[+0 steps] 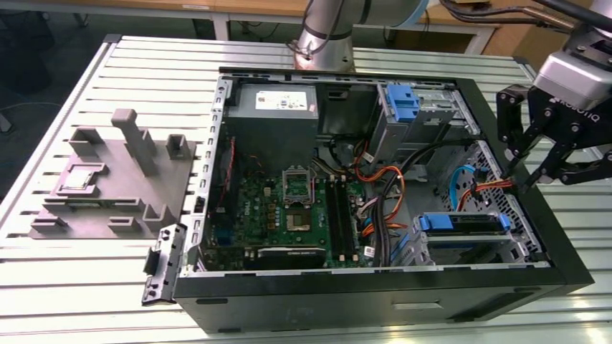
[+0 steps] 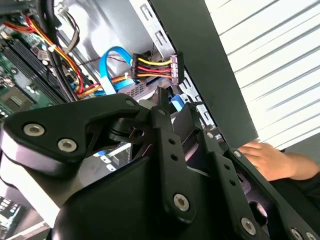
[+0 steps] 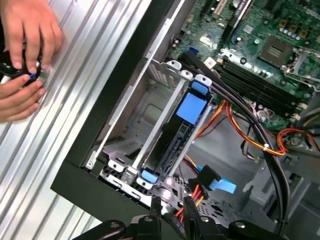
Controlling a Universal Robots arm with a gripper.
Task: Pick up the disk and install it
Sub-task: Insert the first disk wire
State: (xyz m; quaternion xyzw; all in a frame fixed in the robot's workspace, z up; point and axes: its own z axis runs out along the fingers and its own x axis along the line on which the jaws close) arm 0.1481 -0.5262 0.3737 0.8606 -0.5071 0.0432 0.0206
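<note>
The disk (image 1: pixel 462 223), edged by its blue bracket, sits inside the drive bay at the front corner of the open computer case (image 1: pixel 564 244), on the exterior view's right. In the first wrist view the disk (image 3: pixel 172 140) stands on edge between the bay's metal rails, with a blue tab on its end. My gripper (image 1: pixel 531 183) hangs above the case's right wall, a little beyond the bay and apart from the disk. Its fingertips (image 3: pixel 155 204) stand a small gap apart with only cables showing between them. The gripper (image 2: pixel 177 107) holds nothing.
Orange, red and yellow cables and a blue cable (image 3: pixel 217 182) lie just under the fingertips. A person's hands (image 3: pixel 25 45) work on the slatted table beside the case wall. A second blue bracket (image 1: pixel 402 100) sits in the upper bay. A grey fixture (image 1: pixel 115 179) stands left of the case.
</note>
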